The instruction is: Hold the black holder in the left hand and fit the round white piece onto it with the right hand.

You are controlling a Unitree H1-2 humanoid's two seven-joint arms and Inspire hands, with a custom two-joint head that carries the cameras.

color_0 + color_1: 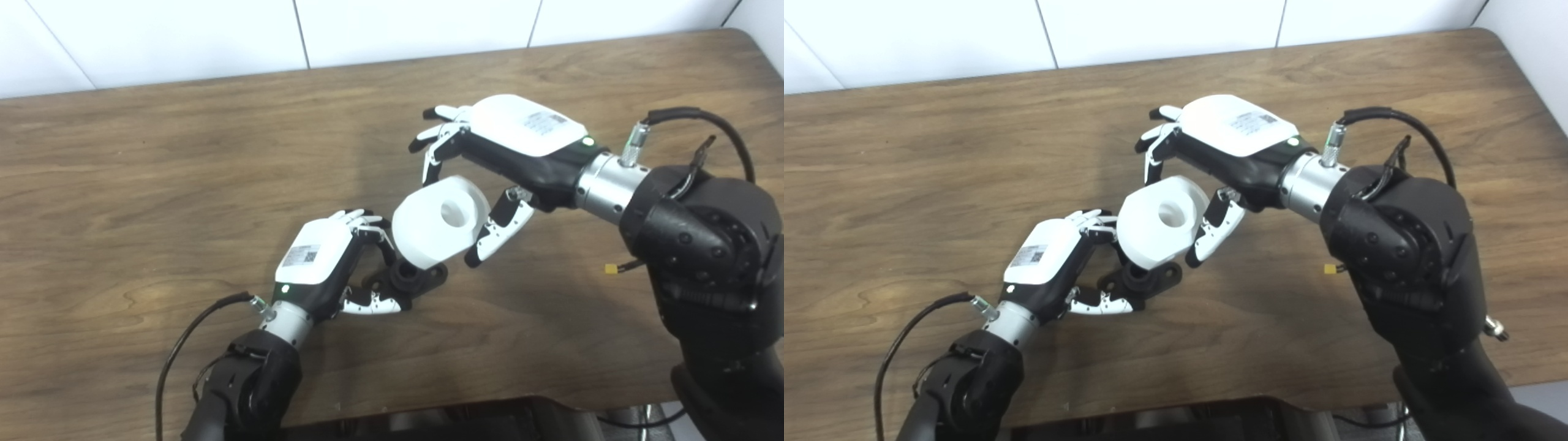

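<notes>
The black holder (410,278) rests on the wooden table (153,184) near its middle, with my left hand (331,263) shut on it from the left, thumb along its front side. The round white piece (438,222), a thick ring with a centre hole, hangs tilted just above the holder's upright peg. Its lower edge touches or nearly touches the peg. My right hand (484,165) comes in from the right and is shut on the white piece, fingers over its far side and thumb on its near right side.
The table's back edge meets a white tiled wall (184,30). Black cables run from both wrists. A dark object (459,419) sits below the table's front edge.
</notes>
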